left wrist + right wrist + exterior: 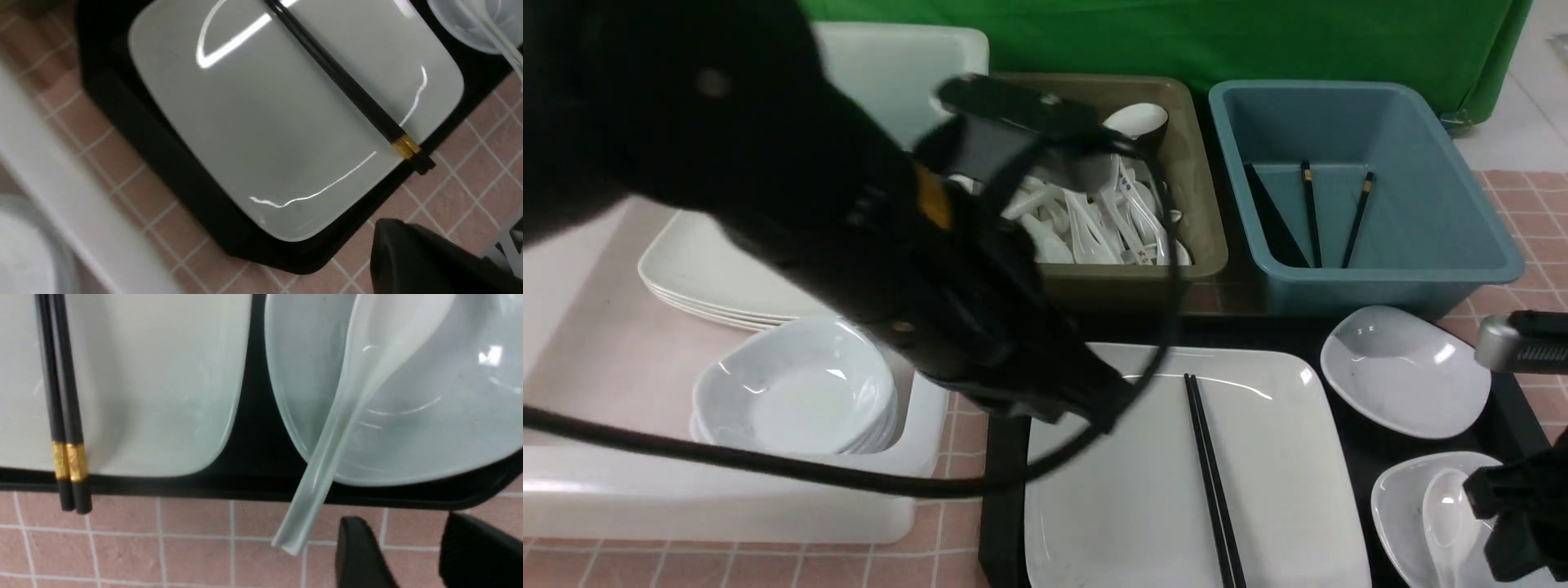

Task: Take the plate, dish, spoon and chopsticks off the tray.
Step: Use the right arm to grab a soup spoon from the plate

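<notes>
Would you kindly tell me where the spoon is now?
Front view, lower right: the spoon lies in the near dish on the tray, right of the plate, its handle overhanging the near edge.

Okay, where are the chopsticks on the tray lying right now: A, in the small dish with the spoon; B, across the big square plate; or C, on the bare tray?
B: the chopsticks lie side by side across the plate, their gold-banded ends overhanging the tray.

The left arm is a bulky matte-black shell with a small orange patch and a pale round dot; a thick black cable loops from it. The right arm shows plain black fingers and a ribbed silver-grey block.
</notes>
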Tool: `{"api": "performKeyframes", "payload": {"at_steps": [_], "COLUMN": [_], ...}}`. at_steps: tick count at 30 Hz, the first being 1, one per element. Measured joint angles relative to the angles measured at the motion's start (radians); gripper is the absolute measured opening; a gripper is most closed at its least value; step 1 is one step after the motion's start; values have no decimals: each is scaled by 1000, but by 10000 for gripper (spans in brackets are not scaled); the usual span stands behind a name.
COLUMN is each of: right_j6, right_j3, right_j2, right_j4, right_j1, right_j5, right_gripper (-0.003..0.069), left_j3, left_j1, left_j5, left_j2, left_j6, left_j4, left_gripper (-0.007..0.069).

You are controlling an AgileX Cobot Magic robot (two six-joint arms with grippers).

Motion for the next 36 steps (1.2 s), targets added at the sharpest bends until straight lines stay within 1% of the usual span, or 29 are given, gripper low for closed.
{"api": "performKeyframes", "payload": {"at_steps": [2,6,9,14,19,20,22,25,30,33,36], "right_j6": [-1,14,32,36,36,36,36,36,30,22,2], "right_j3": [0,0,-1,-1,-1,-1,-1,-1,-8,-31,-70], "right_j2": [62,139,197,265,321,329,341,346,346,341,281], "right_j4": [15,25,30,38,63,67,72,74,76,76,82], "right_j1": [0,-1,-12,-30,-32,-32,-32,-32,-32,-32,-32], "right_j5": [-41,-99,-126,-145,-155,-155,-160,-174,-178,-153,-107], "right_gripper": [441,454,454,454,453,443,399,265,263,263,263], "left_j3": [-54,-99,-104,-104,-104,-104,-104,-104,-104,-104,-104], "left_j1": [-59,-115,-132,-133,-133,-133,-133,-133,-133,-132,-106], "left_j5": [-5,-39,-70,-84,-128,-148,-187,-243,-269,-269,-267], "left_j2": [78,172,220,257,263,263,263,263,263,263,257], "left_j6": [43,115,137,139,180,190,206,242,256,257,234], "left_j4": [5,7,-6,-7,-11,-16,-33,-69,-81,-77,-66], "left_gripper": [-11,-11,-11,-11,-10,-8,-5,-5,-3,-3,-3]}}
